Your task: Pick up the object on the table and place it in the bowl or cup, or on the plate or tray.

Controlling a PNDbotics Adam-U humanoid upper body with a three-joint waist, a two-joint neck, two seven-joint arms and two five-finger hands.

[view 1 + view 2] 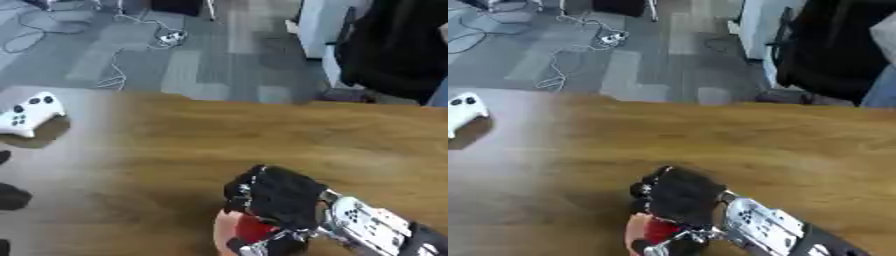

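- Right hand sits low over the near edge of the wooden table, fingers curled down over a red object; whether they actually grip it cannot be told
- The red object lies under the hand, on or against a pale pinkish shape that may be a receptacle; its form is not clear
- Risk: if the fingers are only draped over it, a lift could leave the object behind or knock it off the near edge
- Risk: opening the hand off-centre could drop it beside the pinkish shape
- Hidden: the object's outline, the contact under the palm, and the lower part of the pinkish shape, which is cut off
- White device stands well apart at far left
- Left hand is not clearly visible
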